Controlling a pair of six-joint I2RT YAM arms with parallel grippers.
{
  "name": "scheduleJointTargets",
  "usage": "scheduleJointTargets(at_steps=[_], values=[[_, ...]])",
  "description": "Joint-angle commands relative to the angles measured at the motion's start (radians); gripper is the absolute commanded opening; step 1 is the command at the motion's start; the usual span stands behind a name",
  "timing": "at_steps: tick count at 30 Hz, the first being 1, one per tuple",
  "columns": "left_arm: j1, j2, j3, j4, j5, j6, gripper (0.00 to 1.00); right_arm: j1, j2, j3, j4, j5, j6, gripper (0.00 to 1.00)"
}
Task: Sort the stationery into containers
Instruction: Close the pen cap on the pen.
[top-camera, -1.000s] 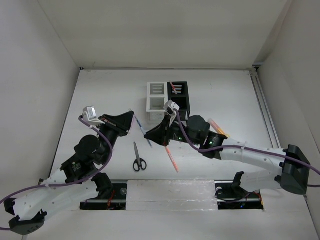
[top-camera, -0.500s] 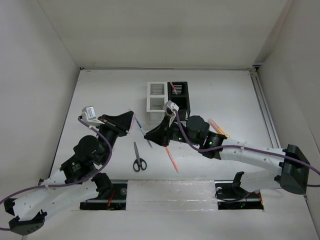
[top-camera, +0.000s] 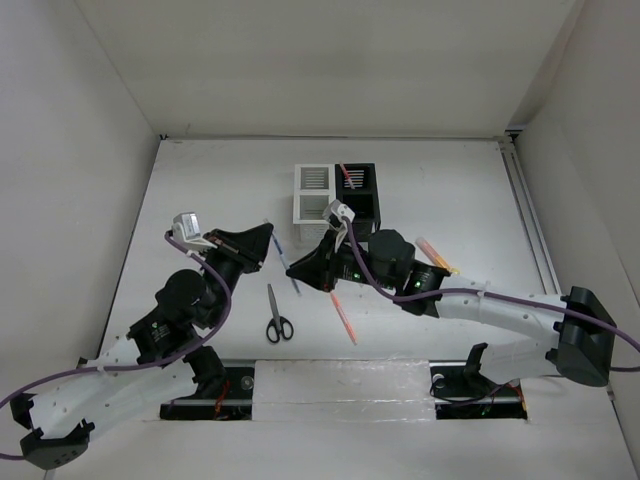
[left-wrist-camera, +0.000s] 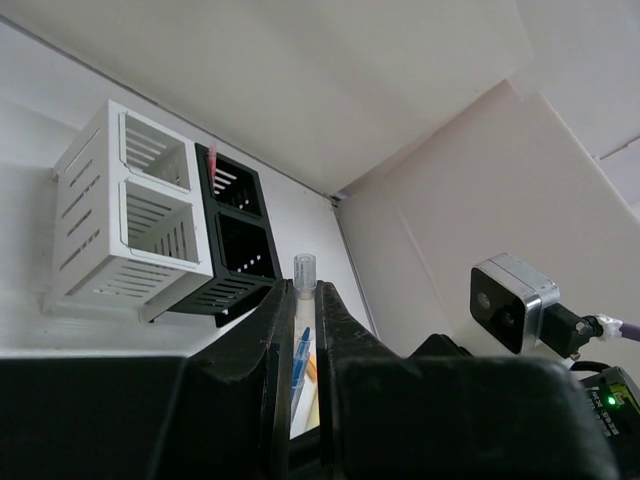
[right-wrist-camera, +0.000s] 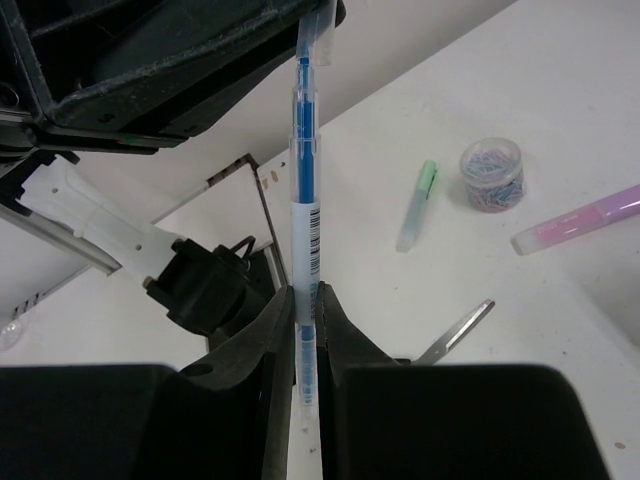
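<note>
A slim blue pen (top-camera: 285, 262) with a clear cap is held in the air between both grippers. My left gripper (top-camera: 268, 234) is shut on its capped end, and the cap pokes out past the fingertips in the left wrist view (left-wrist-camera: 304, 270). My right gripper (top-camera: 296, 268) is shut on the other end (right-wrist-camera: 305, 200). The white organizer (top-camera: 312, 195) and the black organizer (top-camera: 360, 195) stand side by side behind them. A red pen (top-camera: 348, 176) stands in the black organizer's far compartment. Black-handled scissors (top-camera: 276, 315) lie on the table below the pen.
A red pen (top-camera: 343, 315) lies near the front. Pink and orange highlighters (top-camera: 435, 255) lie behind my right arm. The right wrist view shows a green highlighter (right-wrist-camera: 417, 205), a small jar of paper clips (right-wrist-camera: 492, 173) and a pink highlighter (right-wrist-camera: 580, 220) on the table.
My left gripper has edged a little to the right and my right wrist a little to the left. The blue pen stays between them.
</note>
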Motion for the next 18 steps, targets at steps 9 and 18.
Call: scheduleJointTargets(at_steps=[9, 18], values=[[-0.002, -0.03, -0.049, 0.02, 0.075, 0.063, 0.0, 0.01, -0.053, 0.051, -0.01, 0.068, -0.035, 0.0], [-0.002, -0.03, -0.11, 0.068, 0.155, 0.117, 0.0, 0.0, -0.062, 0.08, -0.052, 0.078, -0.044, 0.0]])
